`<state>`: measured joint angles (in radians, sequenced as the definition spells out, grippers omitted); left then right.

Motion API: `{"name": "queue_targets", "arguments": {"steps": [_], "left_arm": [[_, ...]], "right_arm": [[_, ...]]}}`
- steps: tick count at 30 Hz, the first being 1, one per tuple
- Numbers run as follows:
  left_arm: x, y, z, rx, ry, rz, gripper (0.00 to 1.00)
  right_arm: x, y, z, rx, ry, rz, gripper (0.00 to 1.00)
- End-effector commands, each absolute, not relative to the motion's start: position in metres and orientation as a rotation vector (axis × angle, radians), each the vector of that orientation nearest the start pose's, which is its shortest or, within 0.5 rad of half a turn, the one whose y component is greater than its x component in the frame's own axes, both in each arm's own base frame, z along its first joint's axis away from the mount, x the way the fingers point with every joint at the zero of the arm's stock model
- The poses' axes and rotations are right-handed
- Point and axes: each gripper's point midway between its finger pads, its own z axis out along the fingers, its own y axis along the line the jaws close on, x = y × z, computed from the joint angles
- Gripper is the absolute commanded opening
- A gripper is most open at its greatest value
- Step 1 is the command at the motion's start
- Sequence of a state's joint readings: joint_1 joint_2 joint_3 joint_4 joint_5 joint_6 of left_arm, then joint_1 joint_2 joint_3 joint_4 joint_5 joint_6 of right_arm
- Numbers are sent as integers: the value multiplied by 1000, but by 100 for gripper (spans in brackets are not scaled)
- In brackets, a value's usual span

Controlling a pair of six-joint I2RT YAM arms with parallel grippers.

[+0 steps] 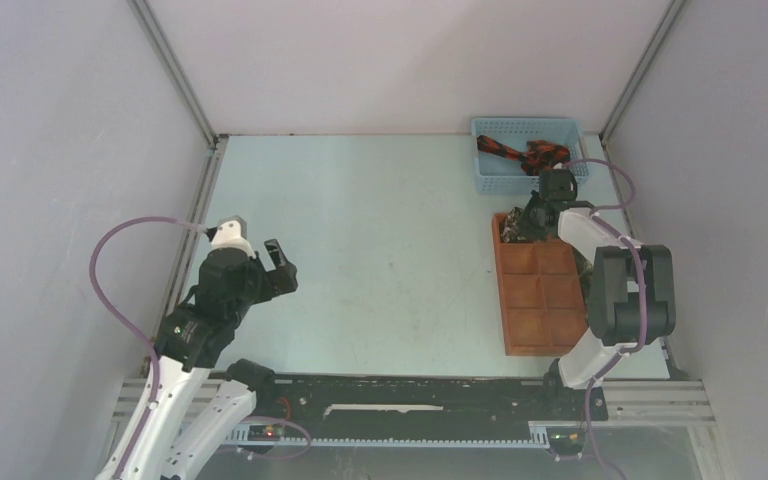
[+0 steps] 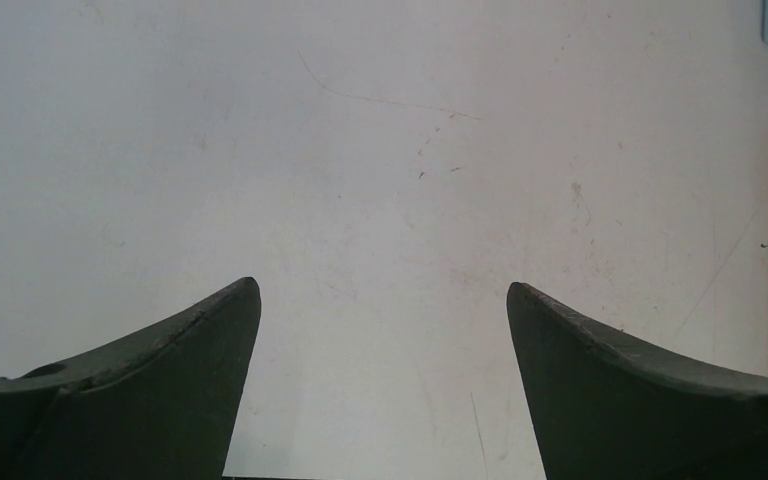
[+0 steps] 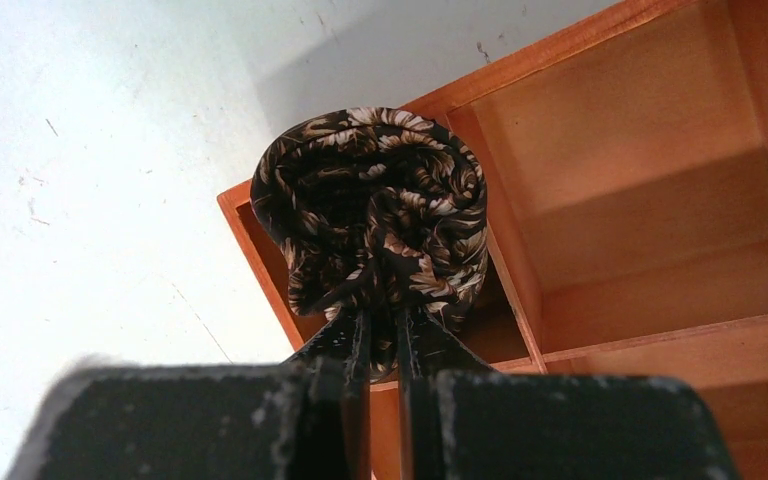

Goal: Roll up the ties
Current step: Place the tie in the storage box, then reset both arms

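Right gripper (image 3: 380, 335), clamped shut on a rolled brown tie (image 3: 370, 200), holds it at the eleven o'clock corner compartment of the tray (image 3: 650, 120), probably to keep the coil wound. Left gripper (image 2: 383, 310) hangs wide open, empty, at eight o'clock. A black-and-orange tie (image 1: 525, 152) lies in the basket (image 1: 490, 180) at one o'clock.

Left fingers (image 2: 160, 390) apart, right fingers (image 3: 345, 350) close together

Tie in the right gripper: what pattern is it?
Dark brown tie with small tan floral print; right wrist view shows it best.
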<state>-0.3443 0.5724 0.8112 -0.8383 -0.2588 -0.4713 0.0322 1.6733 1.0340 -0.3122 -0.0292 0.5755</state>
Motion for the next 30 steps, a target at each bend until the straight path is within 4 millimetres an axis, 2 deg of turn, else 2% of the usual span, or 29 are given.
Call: {"name": "queue_targets", "arguments": {"steps": [1,4,7,8,9,17,19,23,27,30], "left_arm": [[207,-43,208,-297,2087,-200,100],[206,-42,210,-299,2080,-202,100],[206,-42,210,-298,2076,-203,100],[206,-42,210,-300,2074,-203,100],[206,-42,211,-300,2072,-203,100],[205,-41,213,-303,2060,-207,100],[204,-40,213,-304,2056,-208,100],[203,-40,215,-303,2045,-214,100],[203,-41,216,-300,2035,-223,100],[202,-41,217,-300,2028,-227,100]], "right_arm": [[372,45,31,725,2570,216,0],[363,46,25,716,2601,148,0],[360,49,30,708,2599,137,15],[360,49,34,705,2591,137,23],[361,49,39,701,2580,141,27],[360,47,90,671,2491,153,40],[360,48,108,650,2458,161,43],[359,55,155,583,2374,203,57],[354,66,213,452,2236,203,80],[346,82,255,309,2113,209,91]]}}
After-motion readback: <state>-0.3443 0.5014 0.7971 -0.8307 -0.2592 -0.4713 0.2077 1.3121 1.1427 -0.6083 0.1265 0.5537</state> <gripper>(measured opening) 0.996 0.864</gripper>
